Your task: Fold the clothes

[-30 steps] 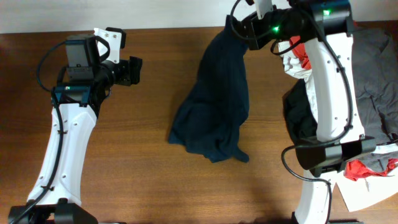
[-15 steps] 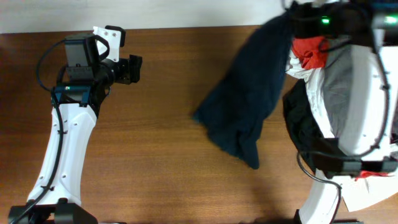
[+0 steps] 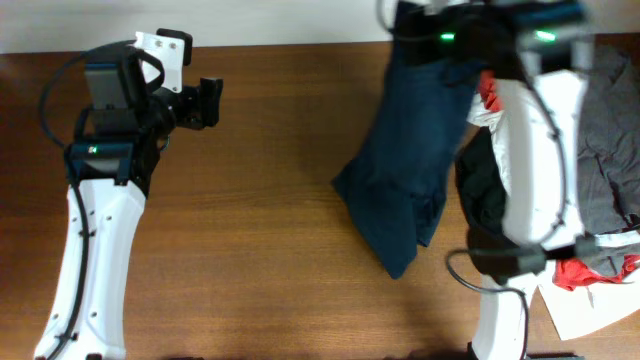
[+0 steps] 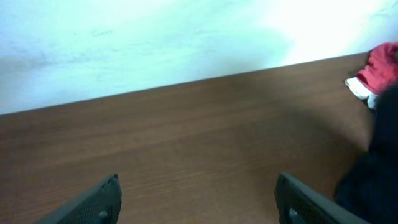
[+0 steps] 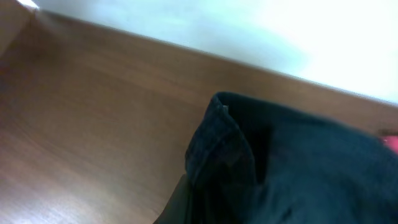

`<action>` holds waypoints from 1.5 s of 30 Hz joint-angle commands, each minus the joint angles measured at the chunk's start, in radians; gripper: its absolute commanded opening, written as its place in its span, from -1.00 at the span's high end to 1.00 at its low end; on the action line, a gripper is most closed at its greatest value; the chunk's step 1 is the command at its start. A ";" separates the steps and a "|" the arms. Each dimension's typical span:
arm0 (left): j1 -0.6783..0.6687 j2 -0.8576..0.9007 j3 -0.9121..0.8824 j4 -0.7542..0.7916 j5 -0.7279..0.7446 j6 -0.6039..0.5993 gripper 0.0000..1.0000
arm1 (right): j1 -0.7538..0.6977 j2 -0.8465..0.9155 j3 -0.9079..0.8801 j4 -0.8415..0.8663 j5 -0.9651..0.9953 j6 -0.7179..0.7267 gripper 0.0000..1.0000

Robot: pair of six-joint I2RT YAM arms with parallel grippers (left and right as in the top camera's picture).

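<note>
My right gripper [image 3: 412, 32] is at the far edge of the table, shut on the top of the dark navy garment [image 3: 405, 160]. The garment hangs and trails from it toward the front, its lower end bunched on the wood. In the right wrist view the navy garment [image 5: 292, 168] fills the lower right and hides the fingers. My left gripper [image 3: 210, 102] is open and empty at the far left, well apart from the cloth. In the left wrist view the left gripper [image 4: 199, 205] has bare wood between its fingers, and the navy garment's edge [image 4: 376, 180] shows at the right.
A pile of other clothes lies at the right under my right arm: grey [image 3: 612, 130], red and white [image 3: 490, 95], black [image 3: 480, 195], and more red [image 3: 580, 272]. A white sheet [image 3: 590, 312] lies at the front right. A pale wall runs behind the table.
My right gripper has swung the navy garment from the table's middle toward the right; it now hangs straighter beside the pile. My left arm has shifted slightly to the left.
</note>
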 commanded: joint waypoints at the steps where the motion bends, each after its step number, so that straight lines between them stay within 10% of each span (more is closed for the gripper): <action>1: 0.026 -0.040 0.024 -0.009 0.008 0.005 -0.57 | 0.061 0.158 -0.010 0.066 -0.009 0.102 0.92; 11: 0.049 -0.041 0.024 -0.014 0.008 0.005 -0.57 | 0.098 0.323 -0.004 0.143 -0.116 0.078 -0.09; 28: 0.046 -0.026 0.023 -0.049 0.011 -0.002 -0.57 | -0.006 0.419 -0.115 0.330 -0.091 -0.256 -0.18; 45: 0.047 0.053 0.023 -0.053 -0.034 -0.002 -0.57 | -0.005 0.436 -0.418 0.628 -0.140 -0.289 -0.27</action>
